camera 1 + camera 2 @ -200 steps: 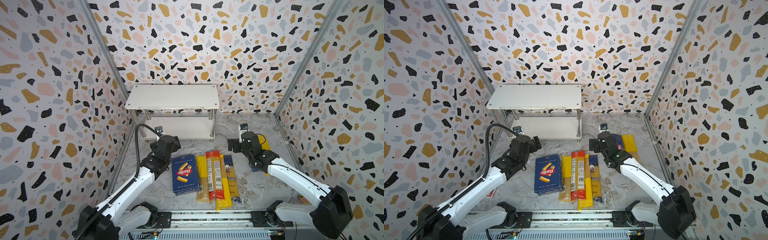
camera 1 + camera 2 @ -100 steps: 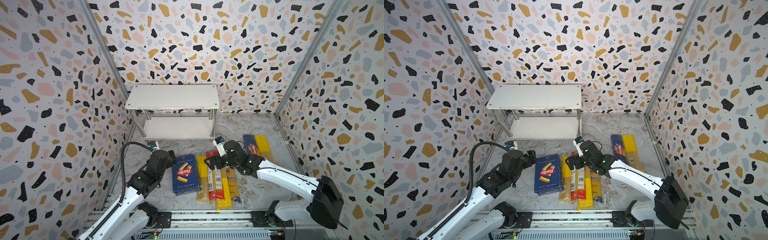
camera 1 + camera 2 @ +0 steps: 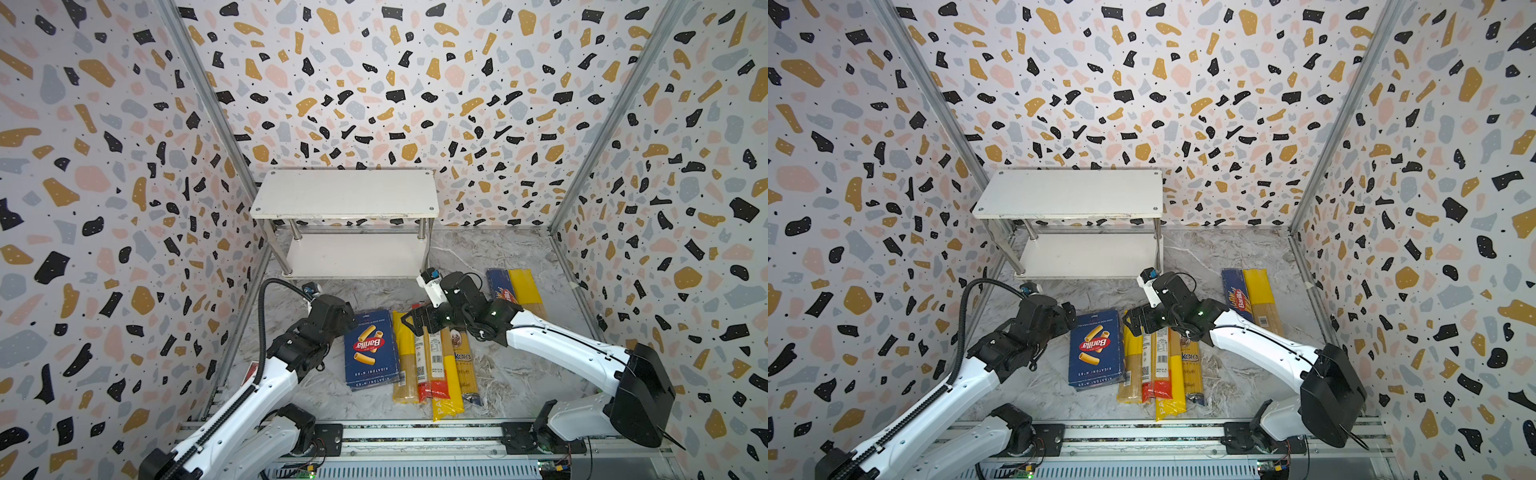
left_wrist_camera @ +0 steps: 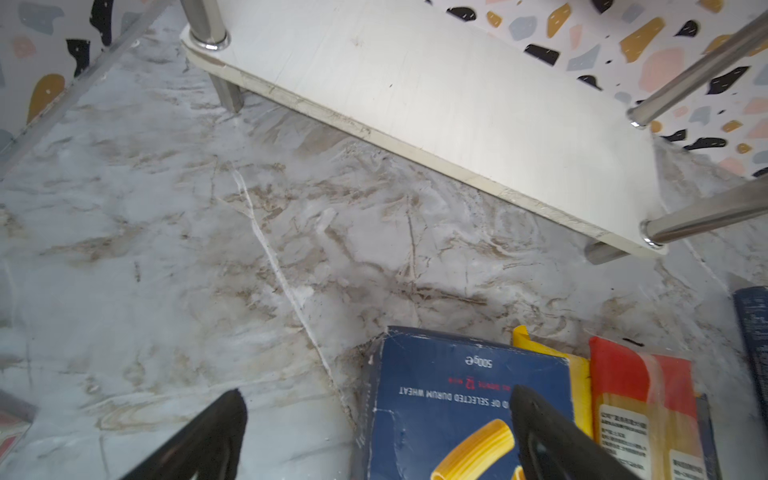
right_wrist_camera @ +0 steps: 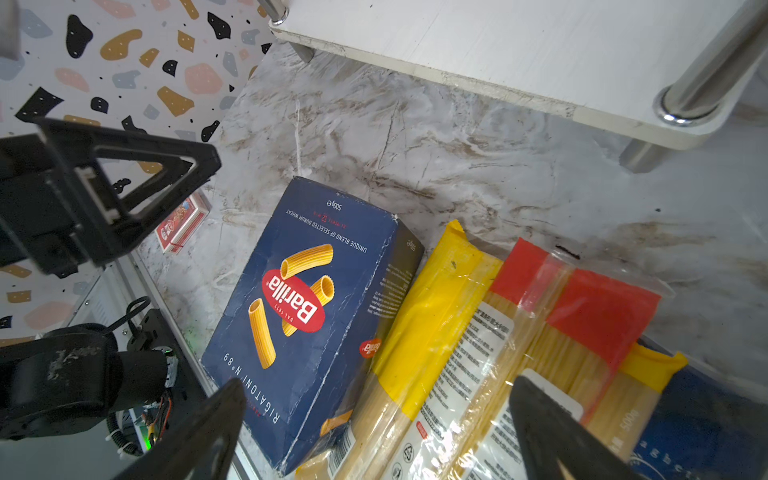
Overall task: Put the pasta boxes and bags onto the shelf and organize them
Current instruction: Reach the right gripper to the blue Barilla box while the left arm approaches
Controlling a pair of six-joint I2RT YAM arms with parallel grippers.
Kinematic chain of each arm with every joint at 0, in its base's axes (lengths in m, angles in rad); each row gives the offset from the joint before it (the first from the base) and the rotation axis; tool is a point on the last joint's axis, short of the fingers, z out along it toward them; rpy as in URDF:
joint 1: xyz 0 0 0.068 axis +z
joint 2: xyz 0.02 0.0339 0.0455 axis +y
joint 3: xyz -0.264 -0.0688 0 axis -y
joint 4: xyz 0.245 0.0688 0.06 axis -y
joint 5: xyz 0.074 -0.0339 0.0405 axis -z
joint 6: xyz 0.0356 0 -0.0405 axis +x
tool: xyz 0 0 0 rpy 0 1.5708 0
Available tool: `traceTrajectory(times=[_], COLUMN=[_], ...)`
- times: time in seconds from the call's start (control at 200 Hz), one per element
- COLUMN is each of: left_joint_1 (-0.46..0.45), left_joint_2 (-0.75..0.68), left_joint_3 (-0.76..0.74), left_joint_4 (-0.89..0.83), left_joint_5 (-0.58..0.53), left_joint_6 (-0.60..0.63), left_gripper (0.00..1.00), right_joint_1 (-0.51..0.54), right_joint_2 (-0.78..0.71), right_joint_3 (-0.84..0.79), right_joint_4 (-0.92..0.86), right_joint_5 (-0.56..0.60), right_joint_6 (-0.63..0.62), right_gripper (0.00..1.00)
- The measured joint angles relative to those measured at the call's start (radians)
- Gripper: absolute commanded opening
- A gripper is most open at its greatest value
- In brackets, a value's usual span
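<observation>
At the left, the left gripper [image 3: 349, 319] stands with its fingers wide apart and holds nothing. In the left wrist view one finger is over the far corner of the rigatoni box [image 3: 371, 351] and the other over the bare marble floor [image 4: 166, 249]. The gripper does not touch the cardboard.

The box lies flat on the floor, label up, at about 6 o'clock from the shelf [image 3: 345, 195].

At 3 o'clock of the box, four bags lie side by side, with their length pointing to the shelf. First comes a yellow-ended bag [image 3: 404, 374] touching the box, then the red-ended bag [image 3: 428, 386], the PASTATIME bag [image 3: 448, 409] and the ankara bag [image 3: 464, 365].

The right gripper [image 3: 417, 322] hangs over the far ends of these bags, at their 12 o'clock side. Its fingers are spread and nothing is between them.

Further to 3 o'clock, well apart from this group, we see the spaghetti box [image 3: 500, 291] and a second yellow-ended bag [image 3: 527, 291]. They lie flat and touch each other, near the right wall.
</observation>
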Motion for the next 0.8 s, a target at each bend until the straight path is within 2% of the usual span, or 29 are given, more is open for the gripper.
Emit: traceTrajectory(times=[0.11,0.29,0.44,0.651,0.796], left_joint_1=[0.082,0.09,0.09,0.09,0.09], left_joint_2=[0.03,0.015,-0.043,-0.069,-0.045], left_joint_3=[0.0,-0.025,-0.101,-0.125,-0.126], left_joint_4=[0.0,0.008,0.007,0.001,0.002], left_joint_5=[0.042,0.088,0.121,0.153,0.203], left_joint_6=[0.015,0.026,0.015,-0.002,-0.009], left_gripper=[0.99,0.96,0.79,0.76,0.62], right_joint_1=[0.0,0.0,0.0,0.013,0.016], right_joint_2=[0.025,0.035,0.035,0.071,0.148], right_joint_3=[0.0,0.0,0.0,0.0,-0.001], right_joint_4=[-0.002,0.002,0.016,0.055,0.07], right_joint_5=[-0.036,-0.092,-0.165,-0.232,-0.26], right_joint_6=[0.0,0.016,0.052,0.097,0.122], right_gripper=[0.99,0.99,0.99,0.99,0.99])
